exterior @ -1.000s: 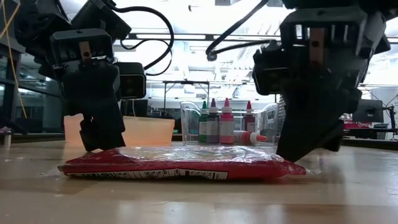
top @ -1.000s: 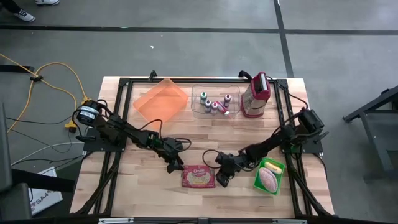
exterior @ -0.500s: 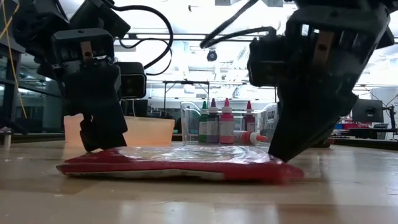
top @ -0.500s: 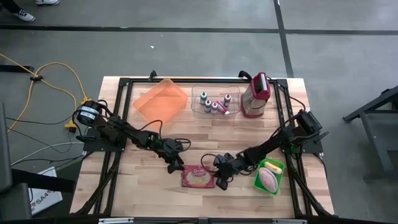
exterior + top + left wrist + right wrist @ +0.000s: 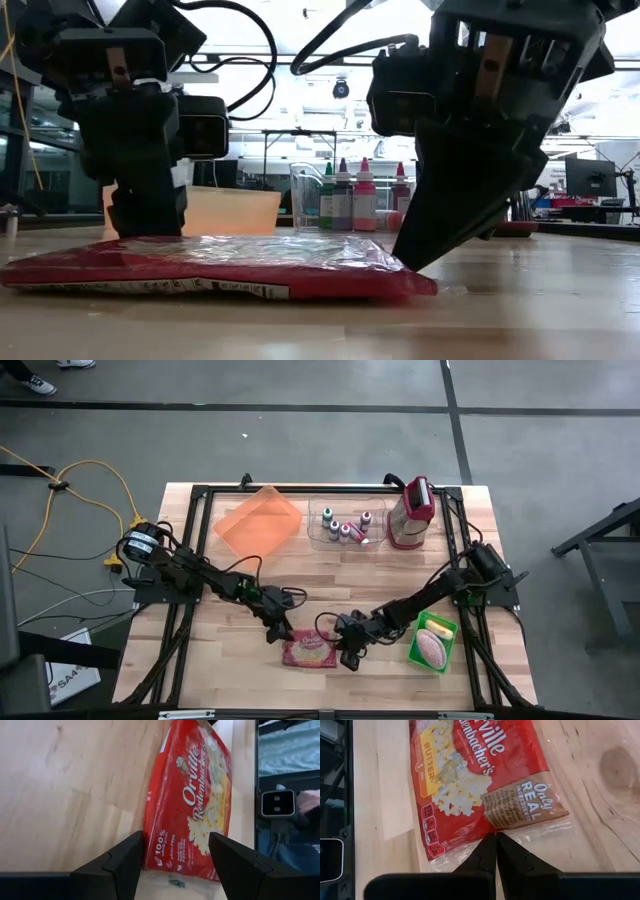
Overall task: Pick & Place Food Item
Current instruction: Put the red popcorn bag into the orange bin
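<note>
Popcorn bag (image 5: 311, 650) lies flat on the counter (image 5: 230, 660) near its front edge, between the two arms, its long axis running roughly across from one end effector to the other. In the low view the red packet (image 5: 215, 268) spreads wide and thin, clear wrap on top.

Left end effector (image 5: 279, 630) stands at the bag's left end with its fingers spread, straddling that short edge; the left wrist view shows the bag (image 5: 192, 800) reaching straight away from between the two dark fingers (image 5: 120, 860). Right end effector (image 5: 347, 654) sits at the opposite, right end, its fingers pressed together, the joined tips pinching the clear seal at that edge in the right wrist view (image 5: 495, 845).

The right one already holds the bag by its edge, and the left one is set to close on the bag; it seems to need only a squeeze on the end it straddles.
</note>
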Robot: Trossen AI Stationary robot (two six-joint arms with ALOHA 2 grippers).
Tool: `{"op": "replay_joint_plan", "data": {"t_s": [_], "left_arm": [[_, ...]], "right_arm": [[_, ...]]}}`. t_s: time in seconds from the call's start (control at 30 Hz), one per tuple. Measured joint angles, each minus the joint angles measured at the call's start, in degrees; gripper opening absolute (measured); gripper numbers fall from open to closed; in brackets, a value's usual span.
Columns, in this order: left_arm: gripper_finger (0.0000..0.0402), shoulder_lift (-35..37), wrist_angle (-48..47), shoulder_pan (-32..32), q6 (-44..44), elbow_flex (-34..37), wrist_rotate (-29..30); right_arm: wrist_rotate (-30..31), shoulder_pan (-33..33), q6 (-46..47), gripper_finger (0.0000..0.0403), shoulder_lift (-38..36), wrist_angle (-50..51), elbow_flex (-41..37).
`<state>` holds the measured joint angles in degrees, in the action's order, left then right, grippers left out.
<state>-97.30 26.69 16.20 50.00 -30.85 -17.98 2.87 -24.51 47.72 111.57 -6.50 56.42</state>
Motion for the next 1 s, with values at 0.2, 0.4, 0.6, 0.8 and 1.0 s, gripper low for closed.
{"op": "replay_joint_plan", "data": {"t_s": [0.2,0.4,0.6,0.8,1.0], "left_arm": [[0.0218,0.0,-3.5,0.4,0.2,0.0,-0.3],[0.0218,0.0,-4.0,0.6,0.5,0.0,-2.6],[0.0218,0.0,-4.9,1.3,0.7,0.0,-4.9],[0.0218,0.0,-5.4,1.3,-0.2,0.0,-5.0],[0.0218,0.0,-5.4,1.3,-0.3,0.0,-4.8]], "right_arm": [[0.6,0.2,0.0,0.0003,0.0,0.0,0.0],[1.8,0.2,0.0,0.0003,0.0,-0.3,0.0],[2.2,0.3,0.0,0.0003,0.1,-1.0,-0.1],[3.9,0.3,-0.4,0.0003,-0.2,0.7,-0.1],[7.0,0.3,-1.3,0.0003,-5.5,7.6,-0.3]]}}
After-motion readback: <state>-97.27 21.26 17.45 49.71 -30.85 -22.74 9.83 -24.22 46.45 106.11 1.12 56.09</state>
